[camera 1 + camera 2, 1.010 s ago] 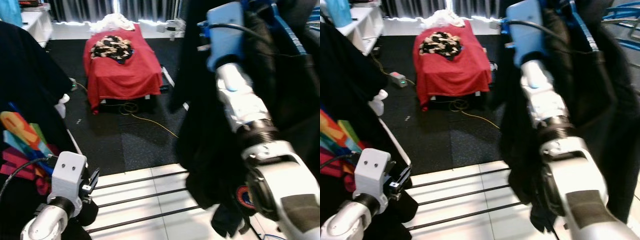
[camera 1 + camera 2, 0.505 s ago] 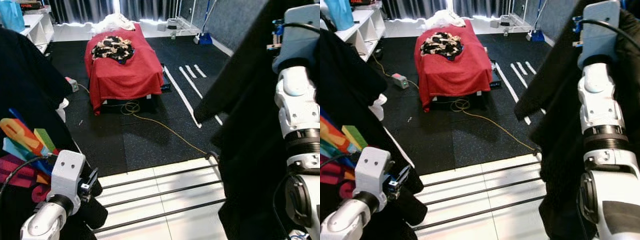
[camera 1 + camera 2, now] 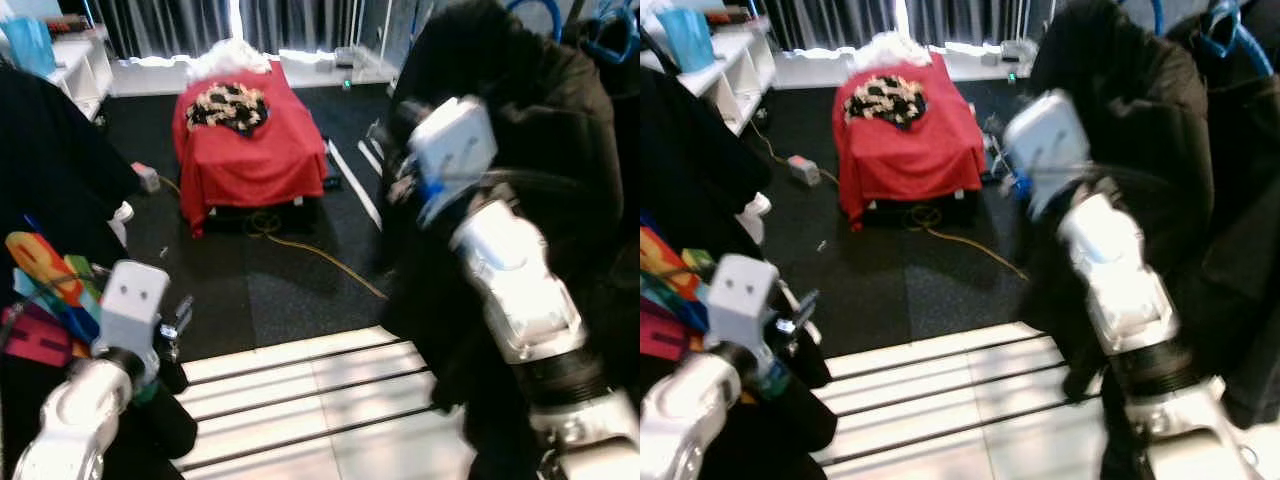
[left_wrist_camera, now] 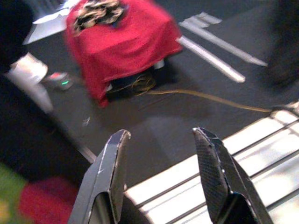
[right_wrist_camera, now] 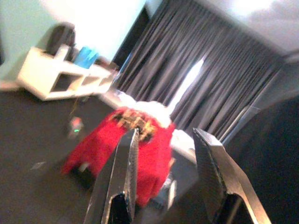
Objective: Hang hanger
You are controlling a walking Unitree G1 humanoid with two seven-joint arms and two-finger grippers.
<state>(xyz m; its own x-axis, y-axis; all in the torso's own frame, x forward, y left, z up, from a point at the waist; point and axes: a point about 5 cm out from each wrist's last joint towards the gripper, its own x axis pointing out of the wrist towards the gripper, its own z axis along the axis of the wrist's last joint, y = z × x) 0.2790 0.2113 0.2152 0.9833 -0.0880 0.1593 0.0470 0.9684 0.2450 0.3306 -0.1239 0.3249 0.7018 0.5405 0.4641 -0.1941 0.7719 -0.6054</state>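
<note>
Black speckled floor (image 3: pixel 290 285), white tiles nearer. Left gripper (image 4: pixel 161 179): low, fingers spread, nothing held. Centre back: red-draped table (image 3: pixel 245 140). Right gripper (image 5: pixel 163 182): raised, fingers spread, nothing held. Far right: black garment (image 3: pixel 530 120) on blue hanger (image 3: pixel 528 12).

My right gripper (image 5: pixel 163 177) has let go of the black garment (image 3: pixel 540 110) and swung back toward my left, its fingers now spread with nothing between them. The garment now hangs on my right from a blue hanger (image 3: pixel 530 15) beside other dark clothes.
</note>
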